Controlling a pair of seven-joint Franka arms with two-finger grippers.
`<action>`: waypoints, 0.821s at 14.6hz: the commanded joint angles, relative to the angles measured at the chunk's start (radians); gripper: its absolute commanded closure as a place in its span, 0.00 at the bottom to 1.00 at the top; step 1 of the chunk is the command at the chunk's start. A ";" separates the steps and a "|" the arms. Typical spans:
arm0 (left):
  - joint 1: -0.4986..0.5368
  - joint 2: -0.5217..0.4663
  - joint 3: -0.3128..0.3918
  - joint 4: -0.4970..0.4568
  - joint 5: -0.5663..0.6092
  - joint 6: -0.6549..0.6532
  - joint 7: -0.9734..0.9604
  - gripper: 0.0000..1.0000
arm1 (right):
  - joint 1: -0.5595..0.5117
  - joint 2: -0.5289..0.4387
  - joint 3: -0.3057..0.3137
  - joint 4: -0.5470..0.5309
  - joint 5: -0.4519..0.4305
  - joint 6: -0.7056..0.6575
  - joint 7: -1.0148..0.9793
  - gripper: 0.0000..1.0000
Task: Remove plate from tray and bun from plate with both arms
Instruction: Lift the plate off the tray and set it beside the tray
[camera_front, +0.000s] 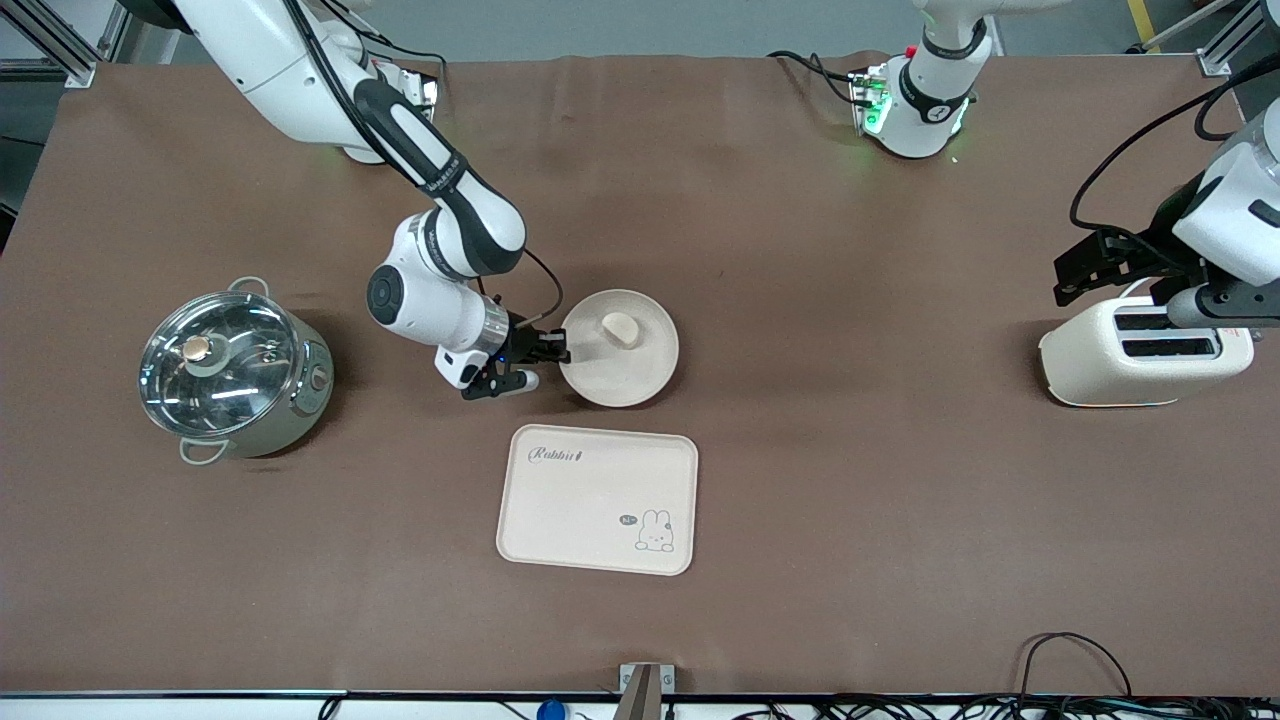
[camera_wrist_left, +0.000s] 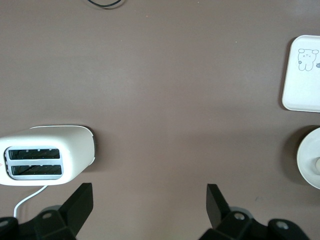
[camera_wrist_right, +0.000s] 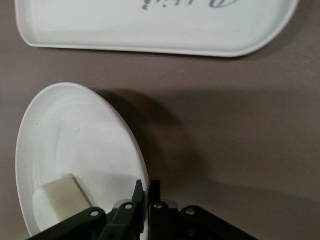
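Rabbit tray (camera_front: 597, 499) lies nearest on the counter (camera_front: 850, 480); just farther, the plate (camera_front: 640, 375) holds the bun (camera_front: 620, 327). Right gripper (camera_front: 553, 350) jaws clench the plate's rim, steel pot (camera_front: 232, 369) beside. Left gripper (camera_wrist_left: 147, 210), jaws spread, hangs over the toaster (camera_front: 1140, 355).

bare table between plate (camera_front: 620, 375) and toaster (camera_front: 1140, 355) | tray (camera_front: 598, 498) just nearer camera | pot (camera_front: 232, 368) toward right arm's end

**What lies where on my table**

I see the bun (camera_front: 620, 327) on the plate (camera_front: 640, 385), the tray (camera_front: 560, 500) nearer the front camera, a pot (camera_front: 233, 372) toward the right arm's end, a toaster (camera_front: 1085, 365) toward the left arm's.
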 joint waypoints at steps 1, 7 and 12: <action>-0.004 0.005 -0.004 0.011 0.015 -0.006 0.022 0.00 | -0.021 -0.033 0.024 -0.045 0.043 0.028 -0.047 0.83; -0.004 0.008 -0.006 0.009 0.011 -0.005 0.023 0.00 | -0.024 -0.049 0.022 -0.025 0.150 0.019 -0.052 0.00; -0.031 0.083 -0.040 0.008 0.014 0.035 0.017 0.00 | -0.041 -0.112 -0.151 0.098 0.106 -0.290 -0.049 0.00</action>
